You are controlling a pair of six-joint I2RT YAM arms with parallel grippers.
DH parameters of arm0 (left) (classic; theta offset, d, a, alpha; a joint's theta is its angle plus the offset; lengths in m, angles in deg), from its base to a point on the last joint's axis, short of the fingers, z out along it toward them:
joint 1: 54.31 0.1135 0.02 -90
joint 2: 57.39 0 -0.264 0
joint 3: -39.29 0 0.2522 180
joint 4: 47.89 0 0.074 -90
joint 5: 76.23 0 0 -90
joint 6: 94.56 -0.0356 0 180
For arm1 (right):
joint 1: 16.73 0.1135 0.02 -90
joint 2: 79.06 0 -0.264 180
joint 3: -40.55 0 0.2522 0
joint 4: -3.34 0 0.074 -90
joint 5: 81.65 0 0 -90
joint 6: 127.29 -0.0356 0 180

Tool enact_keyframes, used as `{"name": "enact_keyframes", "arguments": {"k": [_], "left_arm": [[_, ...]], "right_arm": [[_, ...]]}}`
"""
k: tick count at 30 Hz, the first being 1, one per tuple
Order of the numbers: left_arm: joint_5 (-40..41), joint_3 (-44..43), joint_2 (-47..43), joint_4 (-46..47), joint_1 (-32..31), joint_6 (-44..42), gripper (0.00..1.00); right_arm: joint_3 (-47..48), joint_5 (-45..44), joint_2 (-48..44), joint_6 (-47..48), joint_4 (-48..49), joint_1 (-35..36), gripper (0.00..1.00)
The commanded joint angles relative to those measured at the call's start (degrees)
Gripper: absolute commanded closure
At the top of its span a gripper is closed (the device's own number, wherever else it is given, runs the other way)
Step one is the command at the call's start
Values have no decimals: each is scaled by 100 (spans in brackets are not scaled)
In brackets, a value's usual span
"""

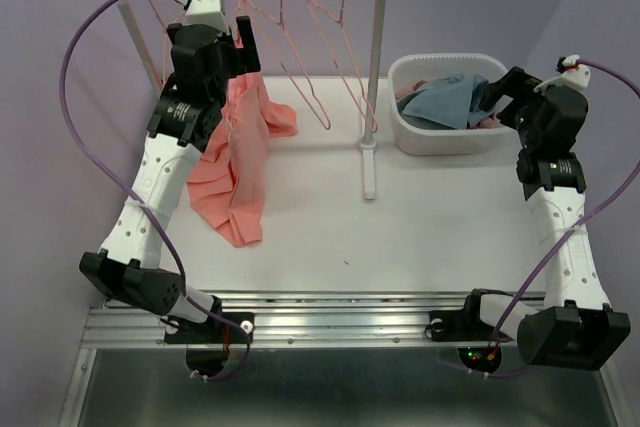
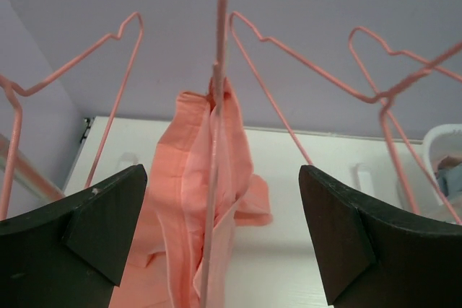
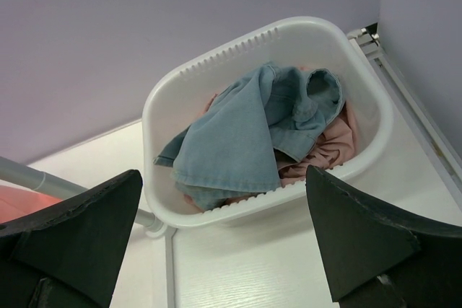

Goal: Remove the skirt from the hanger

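The left gripper (image 2: 220, 178) is spread wide and grasps nothing. Between its fingers the salmon-pink skirt (image 2: 188, 178) hangs in bunched folds on a wire hanger (image 2: 222, 19), its lower part crumpled on the table (image 1: 330, 227) at the left. The right gripper (image 3: 224, 185), also released, hovers over the basket (image 3: 238, 45) at the far right.

On the worktop (image 1: 400, 232), the skirt (image 1: 245, 137) hangs on a hanger (image 2: 221, 27) at the rack's (image 1: 376, 67) left end. The basket (image 1: 440, 141), clothes (image 1: 445, 102) in it, sits right of the rack.
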Motion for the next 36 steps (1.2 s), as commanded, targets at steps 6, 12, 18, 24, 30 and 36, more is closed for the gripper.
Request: {"name": "enact_keyframes", "arguments": {"k": [6, 12, 18, 24, 30, 36], "left_arm": [[-613, -738, 794, -174, 554, 80, 1], [-560, -1319, 1349, -429, 625, -61, 31], [-473, -1715, 1595, -534, 642, -105, 88], [-148, -1646, 1429, -429, 634, -96, 100], [-59, -1618, 1226, -270, 634, -228, 100], [-138, -1908, 1042, -288, 633, -404, 100]], "right_arm": [[28, 153, -93, 46, 90, 35, 0], [28, 118, -58, 46, 108, 35, 0], [28, 74, -66, 55, 117, 35, 0], [-7, 91, -31, 55, 152, 35, 0], [-16, 179, 30, 55, 187, 35, 0], [-16, 232, 39, 46, 196, 35, 0]]}}
